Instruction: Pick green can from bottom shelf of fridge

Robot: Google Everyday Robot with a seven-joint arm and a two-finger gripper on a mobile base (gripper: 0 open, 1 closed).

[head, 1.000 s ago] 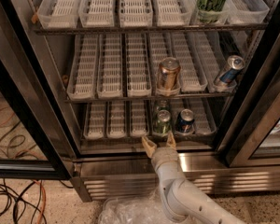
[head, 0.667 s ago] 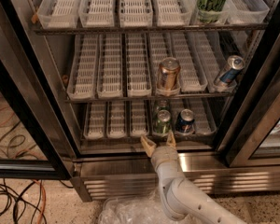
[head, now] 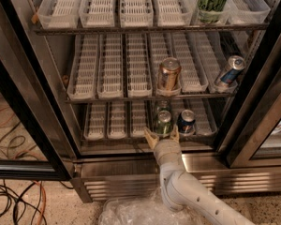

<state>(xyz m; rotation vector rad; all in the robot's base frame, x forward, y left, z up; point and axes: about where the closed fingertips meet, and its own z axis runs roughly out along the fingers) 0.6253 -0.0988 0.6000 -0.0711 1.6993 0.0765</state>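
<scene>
The fridge [head: 126, 165] stands open in front of me. On its bottom shelf [head: 116, 122] a short green can [head: 164, 122] stands in a white lane tray. A second green can [head: 162, 107] stands right behind it. My gripper [head: 162, 136] is at the shelf's front edge, just in front of the front green can. It is open, with one finger to each side of the can's base, and holds nothing.
A dark blue can [head: 186, 121] stands right of the green can. The middle rack holds a bronze can [head: 169, 74] and a tilted blue can [head: 229, 71]. A tall green-and-black can [head: 213, 1] is on top. Black door frames [head: 23, 125] flank the opening. Cables [head: 9, 196] lie on the floor.
My gripper has crept slightly forward toward the front green can. The cans have not moved.
</scene>
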